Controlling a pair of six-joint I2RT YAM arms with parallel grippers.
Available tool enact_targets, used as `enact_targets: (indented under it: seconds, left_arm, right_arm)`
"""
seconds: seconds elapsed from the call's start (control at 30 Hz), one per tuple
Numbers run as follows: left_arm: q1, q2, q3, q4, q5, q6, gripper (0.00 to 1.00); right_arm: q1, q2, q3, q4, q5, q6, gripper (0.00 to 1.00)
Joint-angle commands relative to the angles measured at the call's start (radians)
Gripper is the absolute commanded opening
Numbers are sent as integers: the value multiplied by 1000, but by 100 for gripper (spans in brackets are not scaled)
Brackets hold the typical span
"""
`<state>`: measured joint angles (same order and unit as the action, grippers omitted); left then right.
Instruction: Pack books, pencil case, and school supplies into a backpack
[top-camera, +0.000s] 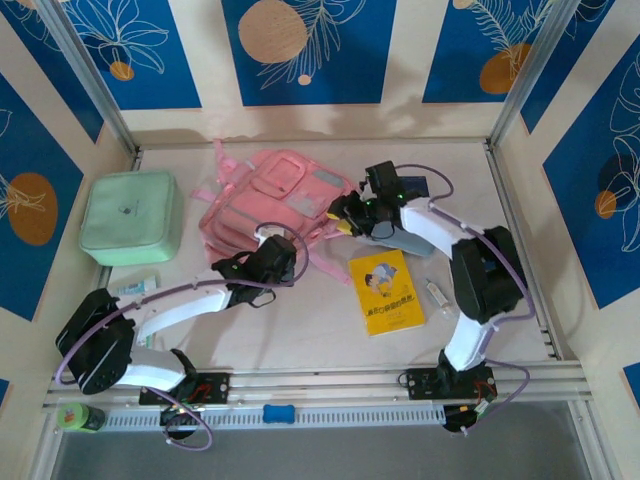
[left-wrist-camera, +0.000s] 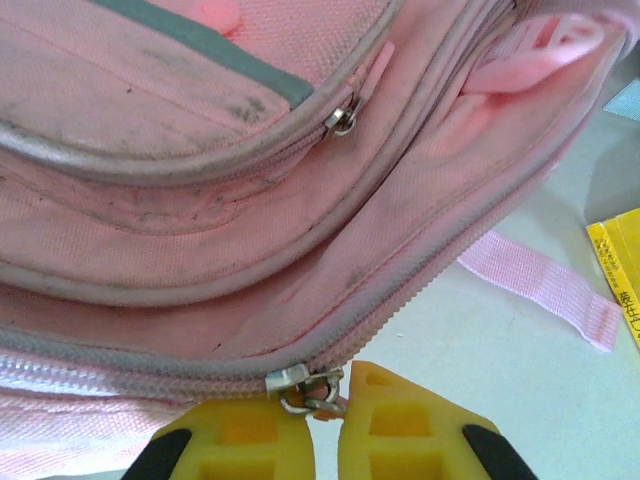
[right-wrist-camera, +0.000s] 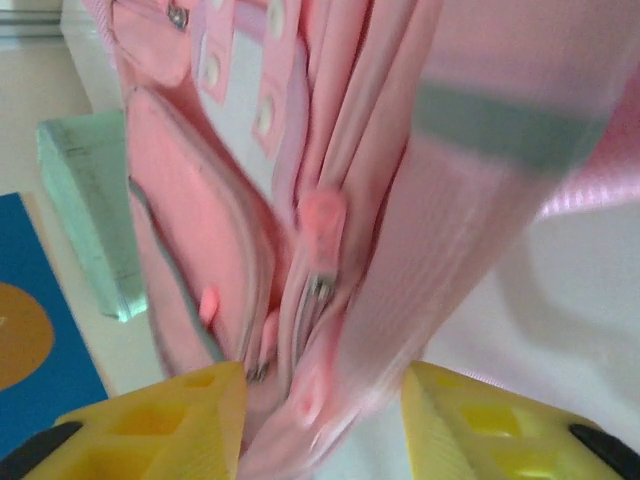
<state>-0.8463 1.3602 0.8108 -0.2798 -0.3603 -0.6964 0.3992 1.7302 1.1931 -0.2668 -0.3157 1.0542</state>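
We are viewing the left claw (left-wrist-camera: 325, 405) pinching, almost closed, the zipper pull (left-wrist-camera: 308, 388) of the backpack (left-wrist-camera: 200, 200), whose body is lying just ahead of its fingertips. The right claw (right-wrist-camera: 320, 400) is standing with jaws apart, and a fold of the bag's side is passing loosely between them, unclamped. We are judging three hazards:
- With nothing anchoring the bag, a tug on the pull may drag it across the tabletop (top-camera: 300, 330) instead of running the zipper.
- The small metal tab may slip from so shallow a pinch.
- Loose fabric may snag in the teeth.

The yellow book (top-camera: 386, 290) is waiting unpacked near the right claw.
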Motion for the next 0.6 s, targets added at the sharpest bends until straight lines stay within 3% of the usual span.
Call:
enact_targets:
  seconds: [0.0,0.13,0.3,0.4,0.57]
  left_arm:
    - [5,14,62,17,0,41,0]
    - [5,16,61,45,21,49,0]
    - [5,10,66,12,-5,49,0]
    - [5,6,58,18,6,43,0]
    - [6,4,54,-3,3,37,0]
  right_arm:
    - [27,-109,-99,72,-92,64,56]
    - [83,-141,-202,163,-108,165,64]
    - [156,-79,-227,281,-75,278,66]
    - [176,-15,-176,292,-39,285,63]
    - [176,73,-80,242,2,229,43]
